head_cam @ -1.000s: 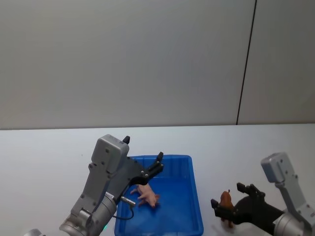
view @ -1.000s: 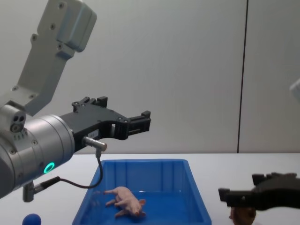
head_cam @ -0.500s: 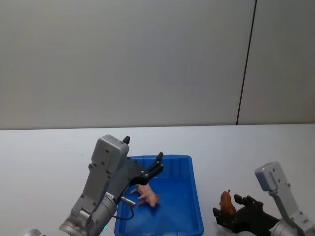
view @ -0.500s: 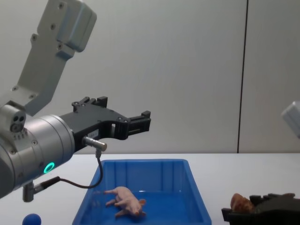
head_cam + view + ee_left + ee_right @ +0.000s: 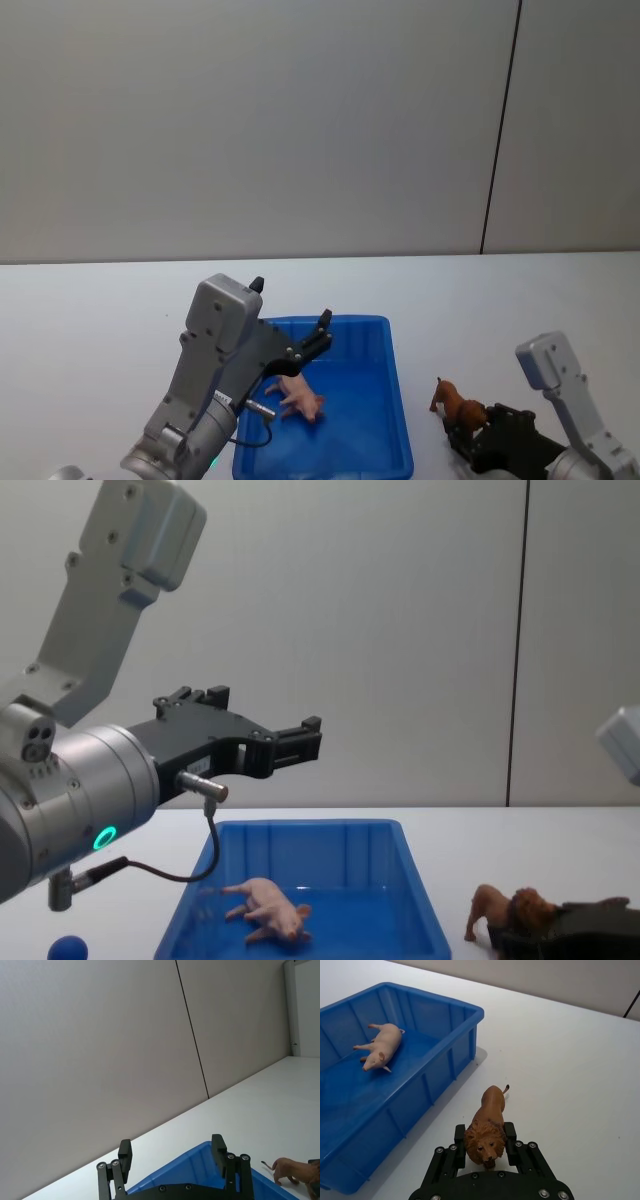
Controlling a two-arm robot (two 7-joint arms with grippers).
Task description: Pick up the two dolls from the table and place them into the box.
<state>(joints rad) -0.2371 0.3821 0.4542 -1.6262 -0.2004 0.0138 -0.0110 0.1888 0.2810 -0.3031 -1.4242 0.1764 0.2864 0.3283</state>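
You had the white table (image 5: 90, 300) spread across the whole workspace, and on it the blue box (image 5: 362, 425) sat in front of the robot, a little to its left of centre. Your left arm was raised above the near left part of the box, and the left gripper (image 5: 171, 1150) hung in the air over the box's rim, released, its two black fingers well apart with nothing between them. Low on the robot's right you had the right gripper (image 5: 485, 1135) down at table level, reaching in toward the box, and it was clenched on the lion (image 5: 492, 1102): one finger lay against each side of the shaggy mane, touching it. The lion stood upright with its feet on the table, just beside the box's right wall but apart from it, its head in the gripper and its tail end turned toward the box. The pig (image 5: 382, 1042) was already inside the box, lying on its side on the blue floor with its legs stretched out, near the middle and clear of the walls. A small blue ball (image 5: 68, 948) rested on the table to the robot's left of the box.
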